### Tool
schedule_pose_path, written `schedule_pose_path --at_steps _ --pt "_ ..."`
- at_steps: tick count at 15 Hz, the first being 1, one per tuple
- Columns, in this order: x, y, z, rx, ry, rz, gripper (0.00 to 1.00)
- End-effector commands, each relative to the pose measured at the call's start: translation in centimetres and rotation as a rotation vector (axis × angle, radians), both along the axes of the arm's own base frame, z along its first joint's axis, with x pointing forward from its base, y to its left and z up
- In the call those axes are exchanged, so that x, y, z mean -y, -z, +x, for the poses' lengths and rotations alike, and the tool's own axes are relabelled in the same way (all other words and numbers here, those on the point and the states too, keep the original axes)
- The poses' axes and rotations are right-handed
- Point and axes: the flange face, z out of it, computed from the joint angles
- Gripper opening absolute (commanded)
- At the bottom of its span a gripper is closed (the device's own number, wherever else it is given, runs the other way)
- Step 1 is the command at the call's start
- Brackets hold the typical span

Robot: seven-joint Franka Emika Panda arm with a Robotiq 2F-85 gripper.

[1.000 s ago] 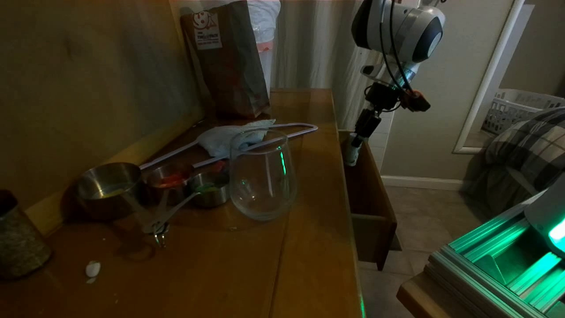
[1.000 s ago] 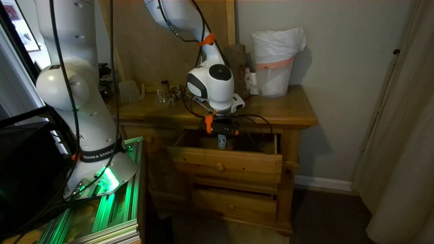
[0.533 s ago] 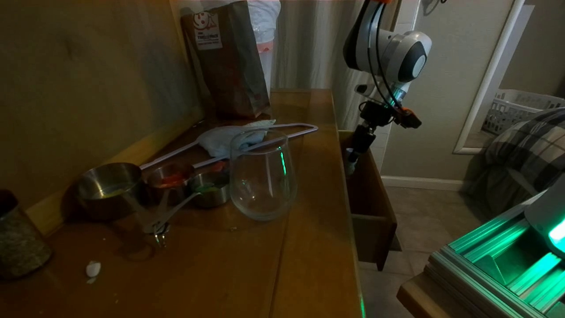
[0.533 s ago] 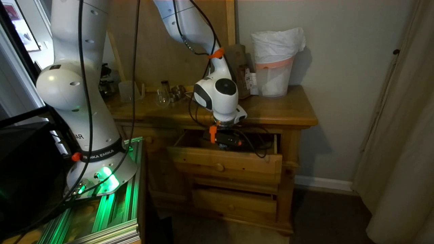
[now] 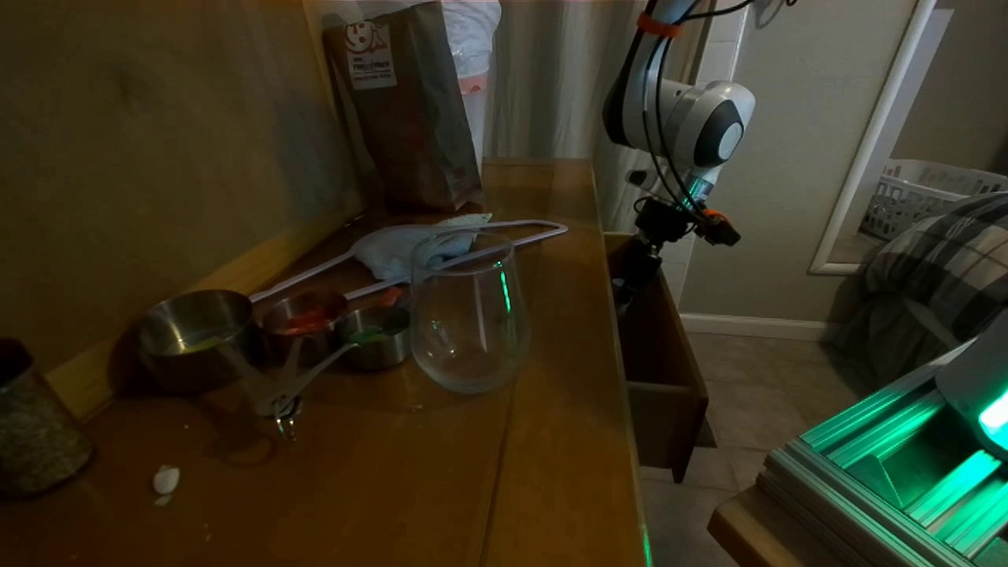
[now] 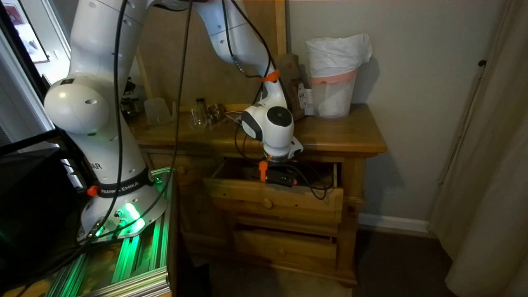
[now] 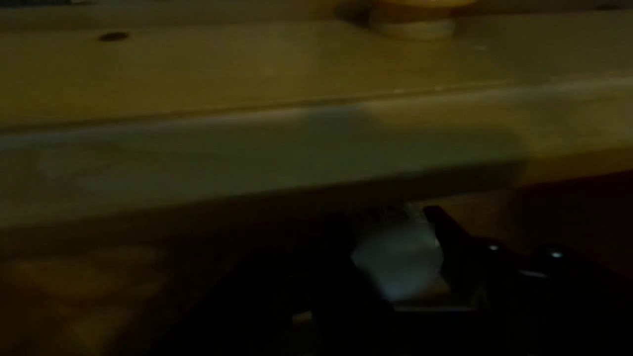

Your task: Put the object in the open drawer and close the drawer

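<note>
Wooden dresser (image 6: 339, 135): our gripper (image 7: 388, 221) is inside the open drawer (image 6: 237, 196).
We have it closed snugly on the can (image 7: 399, 262).

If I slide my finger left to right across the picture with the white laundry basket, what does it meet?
A dark-topped jar, big metal cup, second metal cup, third metal cup, clear glass, open drawer, white laundry basket.
</note>
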Motion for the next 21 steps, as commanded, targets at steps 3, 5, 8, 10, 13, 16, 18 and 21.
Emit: schedule_pose_path --at_steps 3,5,8,10,13,16,18,21 --pt "-0.3 1.5 0.6 0.015 -0.004 -0.020 0.20" --pt "-0.4 1.8 0.6 0.011 -0.008 -0.023 0.28" --pt "-0.4 1.8 0.6 0.007 -0.010 -0.022 0.78" --pt "-0.4 1.4 0.7 0.013 -0.009 -0.023 0.92" --pt "-0.6 0.2 0.6 0.021 -0.017 -0.030 1.00" --pt "-0.8 -2.0 0.2 0.030 -0.025 -0.057 1.00" --pt "-0.8 -4.3 -0.2 0.062 -0.022 -0.090 1.00" --pt "0.3 -7.6 -1.1 0.109 0.010 -0.176 1.00"
